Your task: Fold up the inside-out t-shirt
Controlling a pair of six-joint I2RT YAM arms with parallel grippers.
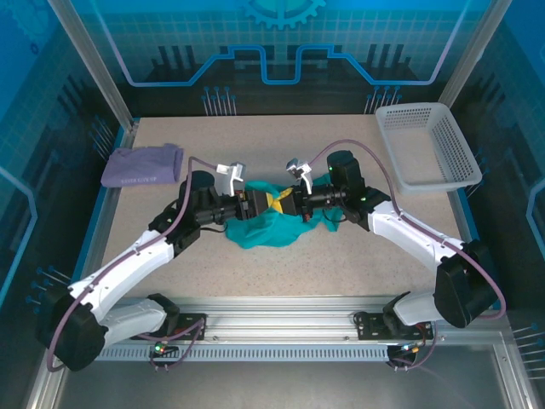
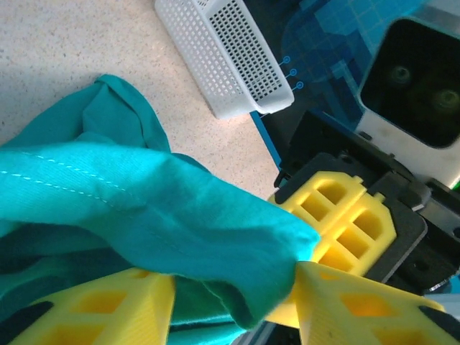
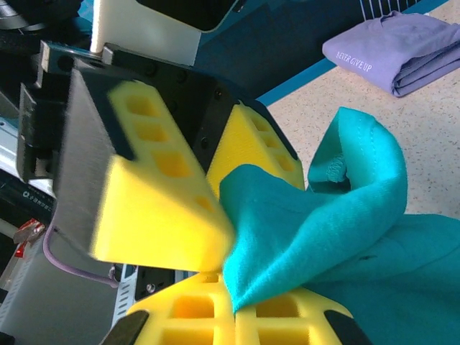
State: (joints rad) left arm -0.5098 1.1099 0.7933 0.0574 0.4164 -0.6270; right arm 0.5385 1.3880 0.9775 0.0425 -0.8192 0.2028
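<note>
We see t-shirt (image 1: 264, 228) bunched between both wrists; lavender garment (image 1: 140, 164) off its left, basket (image 1: 426, 145) off its right. Arms meet over it: left gripper (image 2: 237, 287) jaws apart around a fold, right gripper (image 3: 237, 316) clamped on cloth.

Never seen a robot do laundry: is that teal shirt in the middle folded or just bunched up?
Bunched up, not folded: the teal t-shirt lies as a crumpled heap, wrinkled, with no flat layers.

One t-shirt (image 1: 266, 230), one garment (image 1: 140, 166), one basket (image 1: 411, 109)
</note>
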